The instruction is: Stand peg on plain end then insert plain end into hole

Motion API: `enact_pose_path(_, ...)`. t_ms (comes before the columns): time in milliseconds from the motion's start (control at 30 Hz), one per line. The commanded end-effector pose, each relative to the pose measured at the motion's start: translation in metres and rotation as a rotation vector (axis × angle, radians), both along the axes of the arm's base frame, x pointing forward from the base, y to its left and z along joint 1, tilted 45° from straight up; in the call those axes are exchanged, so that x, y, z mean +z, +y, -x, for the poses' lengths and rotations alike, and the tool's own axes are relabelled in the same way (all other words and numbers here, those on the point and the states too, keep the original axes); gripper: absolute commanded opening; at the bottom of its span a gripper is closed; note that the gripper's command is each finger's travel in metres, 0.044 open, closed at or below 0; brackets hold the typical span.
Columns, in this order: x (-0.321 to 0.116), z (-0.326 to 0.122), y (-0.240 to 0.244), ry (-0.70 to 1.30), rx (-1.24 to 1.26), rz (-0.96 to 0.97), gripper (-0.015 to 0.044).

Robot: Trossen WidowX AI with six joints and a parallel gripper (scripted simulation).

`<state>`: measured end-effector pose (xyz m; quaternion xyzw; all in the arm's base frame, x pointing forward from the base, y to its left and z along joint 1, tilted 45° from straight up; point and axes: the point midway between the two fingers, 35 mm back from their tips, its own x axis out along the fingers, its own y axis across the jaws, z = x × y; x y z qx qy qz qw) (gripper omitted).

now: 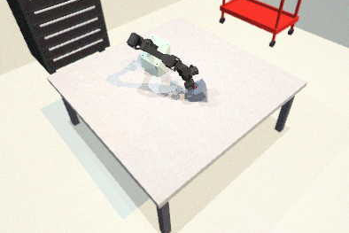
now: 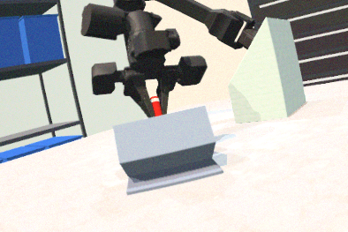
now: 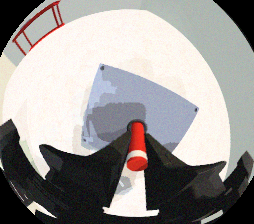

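Note:
The sloped grey-blue panel [image 1: 197, 94] [image 2: 164, 135] [image 3: 159, 103] stands on the table, its face towards the arm. The red peg [image 2: 156, 109] [image 3: 137, 142] has its white band and red cap at the end towards the wrist camera. My gripper [image 2: 158, 115] [image 3: 137, 136] is shut on the peg, with the fingertips close to the panel face. The peg's plain end is in the mouth of the dark-rimmed hole [image 3: 136, 121]; how deep it sits is hidden. In the top view only a small red spot of the peg shows.
A pale green wedge-shaped block [image 1: 151, 66] [image 2: 265, 81] stands on the table [image 1: 155, 148] [image 2: 283, 174] by the arm's base. A black drawer cabinet [image 1: 62, 11], a red cart [image 1: 261, 12] and a shelf with blue bins [image 2: 37, 37] stand beyond the table.

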<state>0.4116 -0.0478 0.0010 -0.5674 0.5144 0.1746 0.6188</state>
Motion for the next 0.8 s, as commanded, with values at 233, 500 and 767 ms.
enact_pose_path(233,0.0001,0.0001,0.0,0.0,0.0,0.0,0.0026)
enact_pose_path(500,0.0001,0.0001,0.0,0.0,0.0,0.0,0.0236)
enact_pose_path(767,0.0035,0.0012,0.0016,0.0,0.001,0.0,0.044)
